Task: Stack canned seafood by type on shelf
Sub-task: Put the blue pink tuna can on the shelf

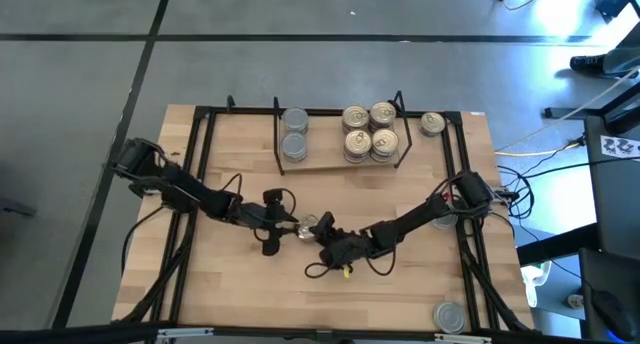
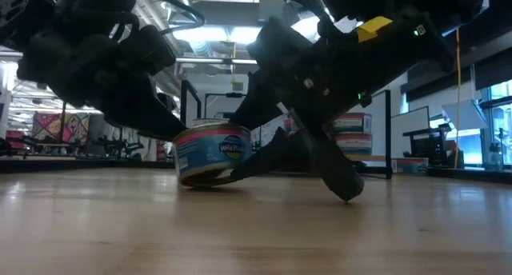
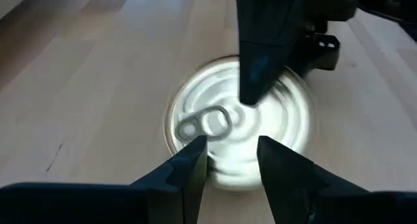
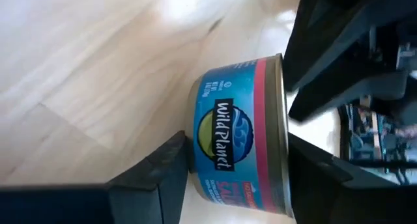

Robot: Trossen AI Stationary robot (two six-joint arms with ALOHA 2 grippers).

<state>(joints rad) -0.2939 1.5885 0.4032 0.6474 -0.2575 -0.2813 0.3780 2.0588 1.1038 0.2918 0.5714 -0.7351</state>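
A flat round tin with a blue label and a silvery pull-ring lid sits mid-table, tilted, between both grippers. My right gripper straddles its height and is shut on it. My left gripper is open only narrowly, its fingers standing over the lid's rim. The shelf stands at the far edge. It carries two silver-topped tins on its left and several gold-lidded tins on its right. My right gripper pinches the tin across its height: one finger lies flat on the lid and the other is wedged under the base, coming level from the table's right. The tin is tilted, its left bottom edge on the table. My left gripper: I cannot tell whether its fingertips touch the lid's rim.
One loose tin lies on the table right of the shelf, another near the near right corner. A black frame rail runs around the tabletop. Cables trail off the right edge. Bare wood lies between the shelf and the grippers.
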